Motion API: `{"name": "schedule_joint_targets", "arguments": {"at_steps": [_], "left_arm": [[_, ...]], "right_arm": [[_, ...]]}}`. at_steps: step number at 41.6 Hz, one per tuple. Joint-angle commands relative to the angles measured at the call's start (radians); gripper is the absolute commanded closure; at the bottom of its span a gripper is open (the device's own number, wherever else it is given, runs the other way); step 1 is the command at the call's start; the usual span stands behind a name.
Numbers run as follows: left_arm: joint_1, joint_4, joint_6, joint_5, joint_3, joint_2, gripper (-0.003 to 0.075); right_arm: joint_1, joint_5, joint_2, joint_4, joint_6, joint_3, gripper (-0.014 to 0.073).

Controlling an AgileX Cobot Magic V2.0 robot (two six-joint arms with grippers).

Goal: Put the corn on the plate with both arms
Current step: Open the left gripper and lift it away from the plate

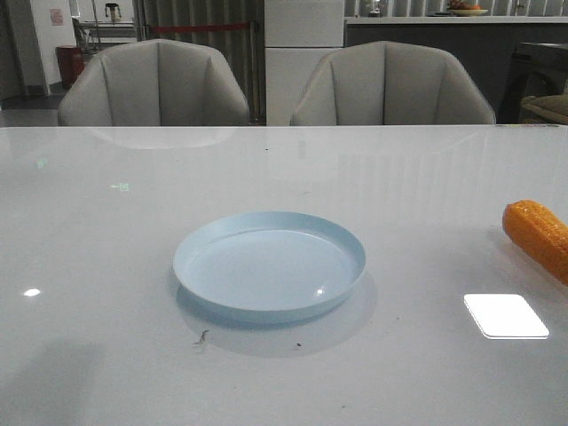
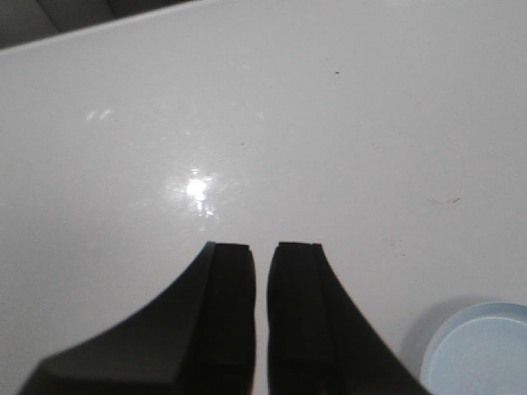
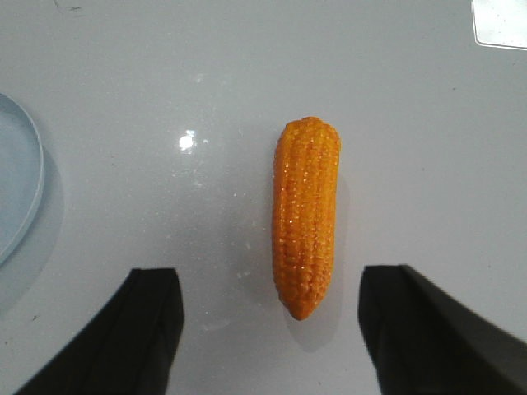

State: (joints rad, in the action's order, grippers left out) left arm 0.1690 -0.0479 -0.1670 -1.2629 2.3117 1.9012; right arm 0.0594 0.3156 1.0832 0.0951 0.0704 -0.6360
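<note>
The orange-yellow corn (image 1: 540, 235) lies on the white table at the far right edge of the front view, partly cut off. In the right wrist view the corn (image 3: 306, 216) lies whole, its tapered end toward my right gripper (image 3: 272, 284), which is open wide and empty above the table. The pale blue plate (image 1: 269, 264) sits empty at the table's middle; its rim shows in the right wrist view (image 3: 33, 177) and in the left wrist view (image 2: 478, 350). My left gripper (image 2: 262, 251) is shut with a thin gap and holds nothing, over bare table beside the plate. Neither gripper shows in the front view.
Two grey chairs (image 1: 155, 84) (image 1: 390, 84) stand behind the table's far edge. A bright window reflection (image 1: 506, 315) lies on the table near the corn. Small dark specks (image 1: 202, 337) lie in front of the plate.
</note>
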Motion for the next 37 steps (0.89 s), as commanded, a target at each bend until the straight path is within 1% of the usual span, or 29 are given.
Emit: {"name": "schedule_joint_targets", "arguments": {"at_steps": [1, 4, 9, 14, 19, 20, 22, 26, 29, 33, 37], "left_arm": [[-0.041, -0.002, -0.021, 0.015, -0.054, -0.113, 0.0608], [-0.079, -0.002, -0.036, 0.060, -0.157, -0.166, 0.0624], [-0.138, -0.013, -0.040, 0.206, -0.412, -0.295, 0.0631], [-0.177, -0.024, -0.040, 0.419, -0.735, -0.450, 0.0631], [-0.184, -0.024, -0.040, 0.633, -1.061, -0.616, 0.0631], [-0.184, -0.024, -0.040, 0.664, -1.092, -0.644, 0.0631], [-0.184, -0.024, -0.040, 0.723, -1.208, -0.705, 0.0631], [-0.184, -0.024, -0.040, 0.801, -1.352, -0.804, 0.0631], [-0.184, -0.024, -0.040, 0.831, -1.440, -0.866, 0.0631], [-0.184, -0.025, -0.040, 0.837, -1.522, -0.932, 0.0631], [-0.184, -0.027, -0.040, 0.824, -1.560, -0.976, 0.0631]], "right_arm": [[-0.008, -0.054, -0.012, 0.006, 0.002, -0.034, 0.0034], [-0.008, -0.054, -0.012, 0.006, 0.002, -0.034, 0.0034], [-0.008, -0.053, -0.012, 0.006, 0.002, -0.034, 0.0034], [-0.008, -0.053, -0.012, 0.006, 0.002, -0.034, 0.0034], [-0.008, -0.050, -0.012, 0.006, 0.002, -0.034, 0.0034], [-0.008, -0.048, -0.012, 0.006, 0.002, -0.034, 0.0034], [-0.008, -0.040, -0.012, 0.006, 0.002, -0.034, 0.0034], [-0.008, -0.014, -0.012, 0.006, 0.002, -0.034, 0.0034], [-0.008, 0.009, -0.012, 0.006, 0.002, -0.034, 0.0034], [-0.008, 0.022, -0.012, 0.006, 0.002, -0.036, 0.0034], [-0.008, 0.028, -0.011, 0.006, 0.002, -0.066, 0.0034]]}}
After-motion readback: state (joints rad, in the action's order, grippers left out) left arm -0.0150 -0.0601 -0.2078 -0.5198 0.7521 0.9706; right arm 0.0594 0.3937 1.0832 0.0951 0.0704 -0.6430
